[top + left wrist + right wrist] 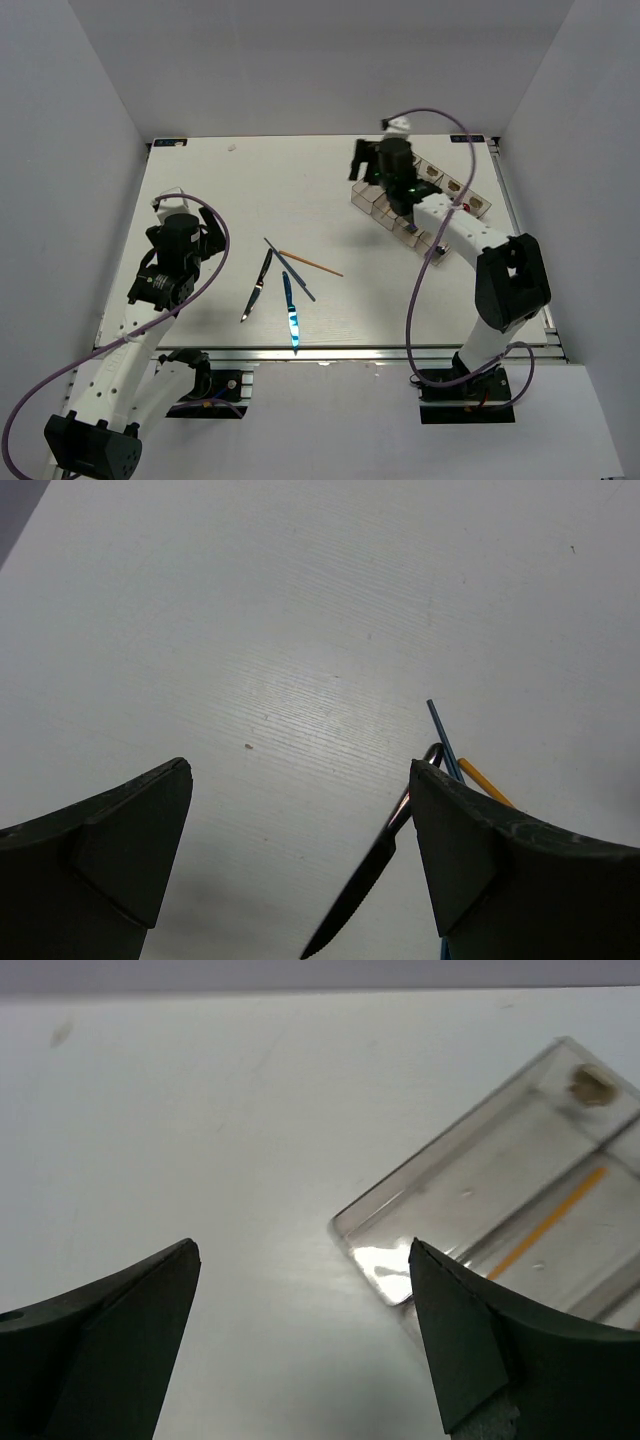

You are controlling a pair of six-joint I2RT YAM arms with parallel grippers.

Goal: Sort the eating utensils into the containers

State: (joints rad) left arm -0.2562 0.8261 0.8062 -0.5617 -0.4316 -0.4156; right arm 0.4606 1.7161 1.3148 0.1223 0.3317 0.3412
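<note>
Several utensils lie loose mid-table: a black knife (258,285), a blue knife (291,314), a dark blue chopstick (291,268) and an orange chopstick (312,264). My left gripper (210,240) hovers to their left, open and empty. Its wrist view shows the black knife (365,885) beside the right finger, with the blue chopstick (440,732) and orange chopstick (484,780) behind it. The clear tray (372,203) sits at the back right. My right gripper (364,162) stands open over the tray's left end (440,1195), holding nothing. An orange chopstick (545,1222) lies in one compartment.
White walls close in the table on the left, back and right. A small brownish label (590,1082) marks a compartment's end. The right arm (455,225) stretches over much of the tray. A purple cable (425,270) loops beside that arm.
</note>
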